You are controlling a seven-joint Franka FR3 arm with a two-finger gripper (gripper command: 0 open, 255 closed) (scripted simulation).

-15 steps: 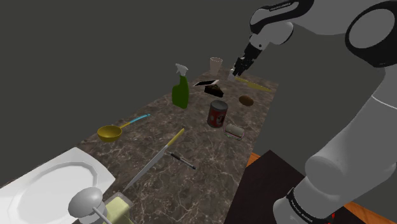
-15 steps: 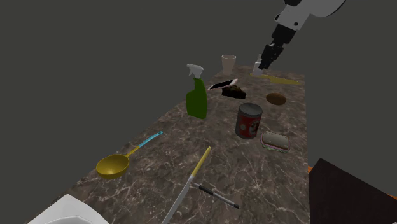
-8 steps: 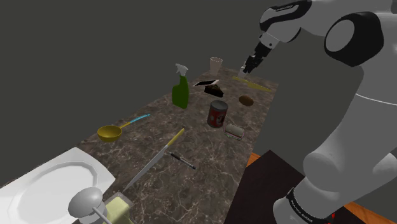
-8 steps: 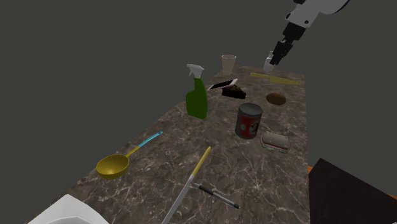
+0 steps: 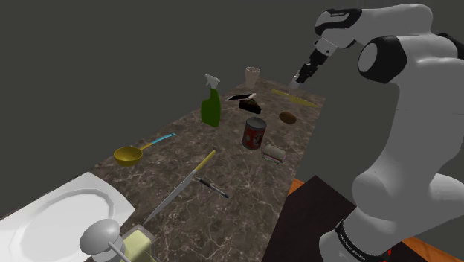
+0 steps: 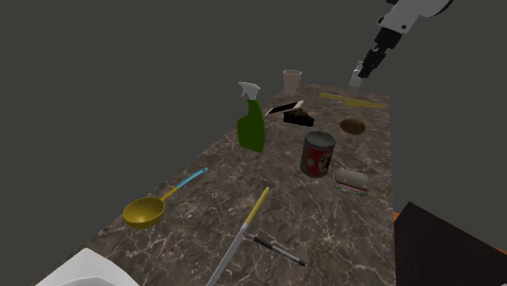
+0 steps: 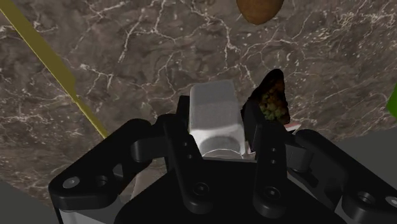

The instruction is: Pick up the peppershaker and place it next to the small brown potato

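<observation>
The gripper (image 7: 221,125) pinches a pale grey peppershaker (image 7: 216,113) between its two black fingers (image 7: 183,147), one pad pressed on each flat side, the shaker's body sticking out past the fingertips. In the second exterior view the gripper hangs in the air above the far end of a dark marbled countertop (image 6: 203,203), the shaker a small pale block at its tip, clear of the surface. Almost directly under it lies a thin yellow strip (image 6: 353,99), flat along the counter's far edge. A little nearer the camera than the strip, and apart from it, sits the small brown potato (image 6: 352,125); the shaker is above and beyond it, not beside it. To the potato's left in that view lies a dark wedge of cake (image 6: 299,119), with a pale cup (image 6: 292,80) standing behind it near the far edge and a green spray bottle (image 6: 251,120) upright farther left. Closer than the potato stands a red can (image 6: 318,154), and just beside the can lies a small pale roll (image 6: 352,179) on its side. Nearer still lie a yellow ladle (image 6: 145,212) with a blue handle, a long utensil with a yellow handle (image 6: 244,231) and a dark pen (image 6: 276,249). In the shoulder view a white plate (image 5: 52,216) rests at the counter's near end.
</observation>
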